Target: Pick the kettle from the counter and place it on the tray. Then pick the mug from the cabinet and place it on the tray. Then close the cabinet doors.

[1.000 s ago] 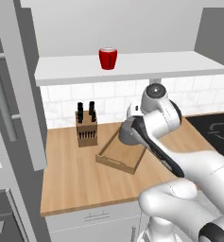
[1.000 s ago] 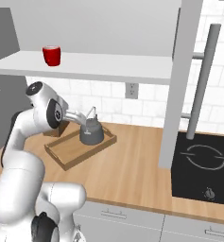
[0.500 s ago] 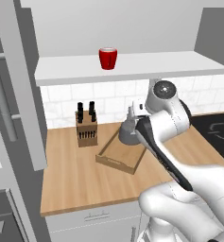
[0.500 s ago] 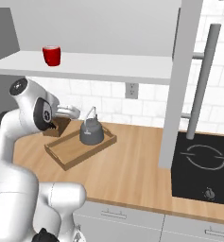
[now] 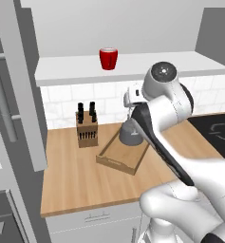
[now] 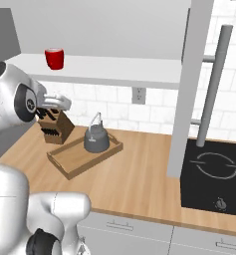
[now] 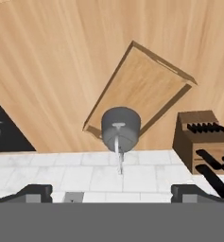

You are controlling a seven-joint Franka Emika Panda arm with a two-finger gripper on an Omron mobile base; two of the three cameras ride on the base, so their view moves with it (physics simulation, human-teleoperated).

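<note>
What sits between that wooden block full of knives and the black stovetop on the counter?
In the right base view, the light wooden tray lies between the wooden knife block and the black stovetop, carrying the squat dark grey kettle. Beyond it comes bare wooden counter.

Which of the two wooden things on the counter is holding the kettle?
The tray, flat and open-topped with raised sides; the kettle sits at its wall end. The knife block beside it is upright and holds black-handled knives.
</note>
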